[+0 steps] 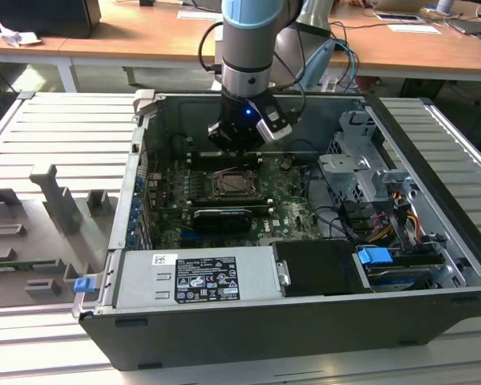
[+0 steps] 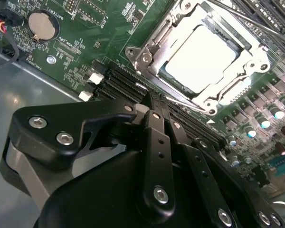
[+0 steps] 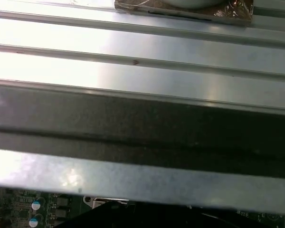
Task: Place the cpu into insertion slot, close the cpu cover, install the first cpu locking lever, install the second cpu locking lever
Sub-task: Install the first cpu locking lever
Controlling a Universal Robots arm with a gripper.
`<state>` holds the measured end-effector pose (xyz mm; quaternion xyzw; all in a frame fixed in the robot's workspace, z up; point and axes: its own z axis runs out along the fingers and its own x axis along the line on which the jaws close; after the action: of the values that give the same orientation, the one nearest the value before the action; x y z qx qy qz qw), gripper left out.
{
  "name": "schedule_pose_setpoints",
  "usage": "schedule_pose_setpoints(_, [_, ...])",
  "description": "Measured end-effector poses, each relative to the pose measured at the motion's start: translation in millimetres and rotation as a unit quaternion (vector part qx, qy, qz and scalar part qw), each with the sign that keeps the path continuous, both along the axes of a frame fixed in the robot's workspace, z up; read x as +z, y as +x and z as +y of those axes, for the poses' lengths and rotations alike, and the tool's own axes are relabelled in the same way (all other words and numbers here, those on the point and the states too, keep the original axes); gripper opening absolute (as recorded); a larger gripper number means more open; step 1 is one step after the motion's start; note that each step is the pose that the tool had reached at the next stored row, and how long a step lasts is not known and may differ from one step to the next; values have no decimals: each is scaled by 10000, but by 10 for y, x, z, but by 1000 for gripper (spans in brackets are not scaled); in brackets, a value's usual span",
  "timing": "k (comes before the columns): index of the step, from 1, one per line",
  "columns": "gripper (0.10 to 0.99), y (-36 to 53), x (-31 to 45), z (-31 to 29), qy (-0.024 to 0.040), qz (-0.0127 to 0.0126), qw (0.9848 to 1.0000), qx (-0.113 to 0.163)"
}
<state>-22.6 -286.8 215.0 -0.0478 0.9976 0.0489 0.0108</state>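
The black gripper (image 1: 234, 138) on the grey-and-blue arm is hanging inside the open black computer case (image 1: 433, 241), just beyond the far edge of the square black insertion slot (image 1: 237, 184) on the green motherboard (image 1: 293, 210). In the second wrist view the gripper's black linkage fingers (image 2: 157, 142) are lying pressed together, nothing between them, their tips (image 2: 152, 100) resting at the long black memory slots (image 2: 118, 78) beside the socket.

The small flat cpu with the pale silver-grey top (image 2: 202, 59) is sitting in the socket, and the thin silvery metal cpu cover (image 2: 156, 40) is lying flat around it, framing the chip through its square cut-out. A thin metal locking lever (image 2: 247, 20) is running along one side of the frame; whether it is latched cannot be told.

Around the socket, a round silver coin battery (image 2: 41, 25) is sitting on the board, and a long black graphics card (image 1: 218, 218) is lying on the near side of the socket in the exterior view. A grey power supply box with a white label (image 1: 199, 277) is filling the case's near edge, with a blue tab (image 1: 375, 260) and bundled cables (image 1: 369, 220) toward the exterior view's right. The case is resting on a ribbed aluminium table (image 1: 56, 136), where grey moulded fixtures (image 1: 52, 200) are standing at the exterior view's left. In the first wrist view the case's dark wall (image 3: 142, 128) is crossing before the ribbed surface.
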Motion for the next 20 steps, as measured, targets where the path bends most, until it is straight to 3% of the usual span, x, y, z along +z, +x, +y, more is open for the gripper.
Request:
schedule_pose_setpoints(10, [106,25,-73,-3,5,3,10000,-3])
schedule_pose_setpoints(20, [106,29,-124,-3,-107,2,9999,-3])
